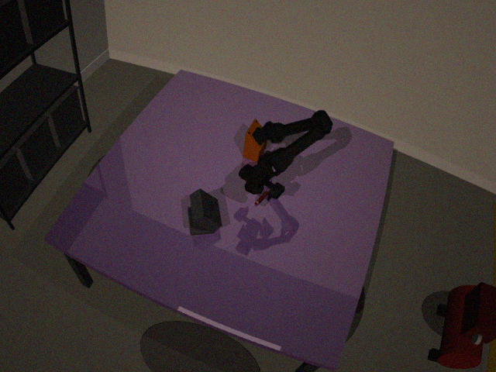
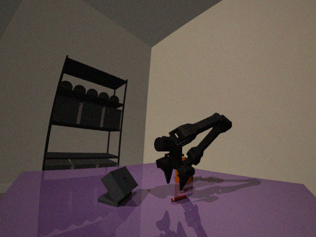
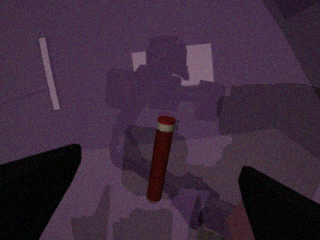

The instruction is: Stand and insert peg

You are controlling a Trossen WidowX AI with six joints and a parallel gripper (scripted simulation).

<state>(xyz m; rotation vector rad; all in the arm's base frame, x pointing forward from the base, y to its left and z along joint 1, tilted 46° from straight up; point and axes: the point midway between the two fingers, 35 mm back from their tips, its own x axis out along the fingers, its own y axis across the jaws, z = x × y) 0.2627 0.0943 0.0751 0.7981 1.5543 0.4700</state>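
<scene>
The end effector [image 2: 174, 186] [image 3: 162, 164] is hovering above the peg [image 1: 261, 198] [image 2: 178, 198] [image 3: 160, 159], fingers standing wide with nothing between them; the peg is lying on its side on the desk [image 1: 160, 256] [image 2: 76, 217] [image 3: 90, 125]; in the wrist view, its white band [image 1: 256, 202] [image 2: 173, 199] [image 3: 166, 127] is pointing toward 12 o'clock, its plain end toward 6 o'clock; in the top view, the panel [image 1: 204, 211] [image 2: 119, 183] is sitting at 8 o'clock from the peg, well apart from it; in the exterior view, the hole [image 2: 125, 178] is showing in the panel's tilted face.

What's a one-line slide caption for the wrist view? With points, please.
Open gripper [image 3: 162, 164] above a red peg [image 3: 160, 162] lying on the purple table [image 3: 90, 175], white band toward the frame's top.
</scene>
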